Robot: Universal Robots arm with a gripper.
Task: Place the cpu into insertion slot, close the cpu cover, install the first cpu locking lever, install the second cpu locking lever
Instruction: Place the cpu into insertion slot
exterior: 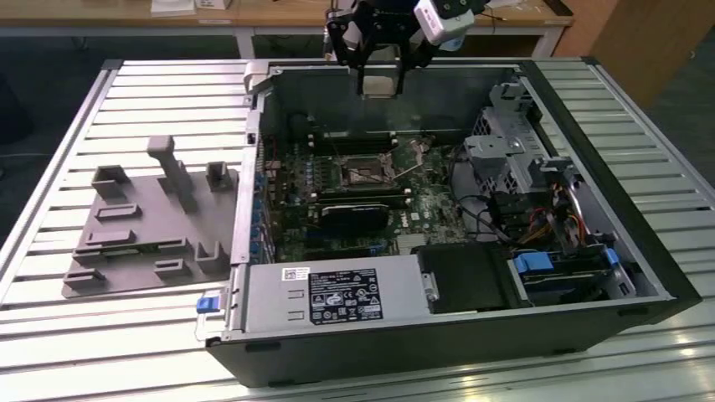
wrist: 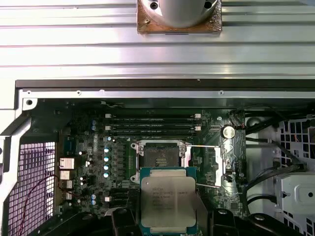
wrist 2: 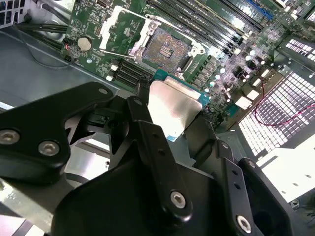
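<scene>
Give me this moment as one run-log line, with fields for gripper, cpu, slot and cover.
gripper: shut on cpu | cpu: in air, not seated | insertion slot: empty | cpu cover: open

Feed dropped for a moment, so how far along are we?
Done: nothing seated yet; the slot is empty and the cover stands open. In hand: the gripper holds the cpu above the case. Left: seating it, closing the cover, both locking steps.
</scene>
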